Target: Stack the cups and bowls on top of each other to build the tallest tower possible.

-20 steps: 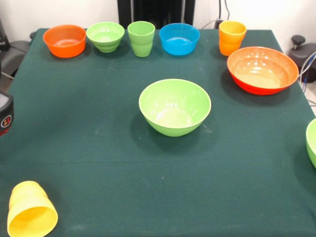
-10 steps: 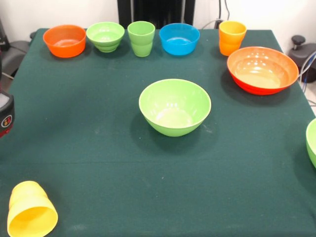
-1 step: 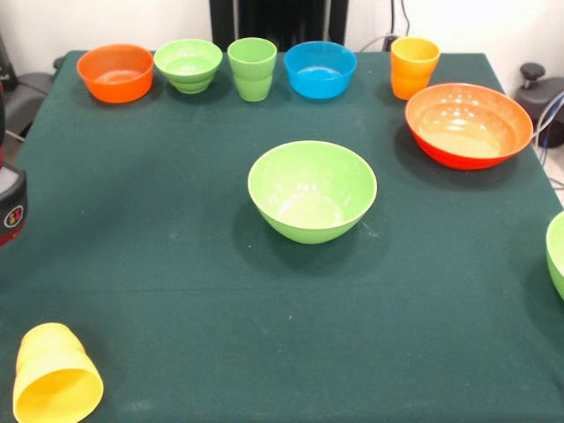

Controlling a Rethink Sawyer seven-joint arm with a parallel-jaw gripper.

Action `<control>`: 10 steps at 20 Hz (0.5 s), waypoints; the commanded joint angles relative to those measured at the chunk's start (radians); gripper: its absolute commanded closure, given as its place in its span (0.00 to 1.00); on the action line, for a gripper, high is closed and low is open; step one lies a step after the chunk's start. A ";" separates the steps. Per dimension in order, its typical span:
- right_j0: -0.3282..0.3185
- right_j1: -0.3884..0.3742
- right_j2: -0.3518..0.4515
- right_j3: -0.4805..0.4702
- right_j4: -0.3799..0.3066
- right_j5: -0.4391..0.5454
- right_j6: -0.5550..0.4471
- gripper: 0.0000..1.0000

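A large light green bowl [image 3: 312,190] stands upright in the middle of the table. Along the far edge stand a small orange bowl [image 3: 115,72], a small light green bowl [image 3: 188,64], a light green cup [image 3: 252,68], a blue bowl [image 3: 320,69] and an orange-yellow cup [image 3: 413,66]. A large orange-red bowl [image 3: 468,124] sits at the right. Another light green bowl [image 3: 556,254] is cut off by the right edge. The yellow cup [image 3: 55,376] lies on its side at the near left corner. The gripper is out of view.
A red and black piece of the arm [image 3: 9,201] pokes in at the left edge, beside the table. The table wears a dark green cloth [image 3: 176,273]. Black gear [image 3: 538,88] stands off the far right corner.
The arm piece at the left edge has shifted very slightly. The cups and bowls have not moved.
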 commanded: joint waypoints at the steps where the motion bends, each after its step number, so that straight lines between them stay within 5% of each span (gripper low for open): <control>1: 0.098 0.063 0.177 0.094 -0.110 -0.066 -0.206 1.00; 10: 0.122 0.070 0.131 0.038 -0.201 -0.001 -0.225 1.00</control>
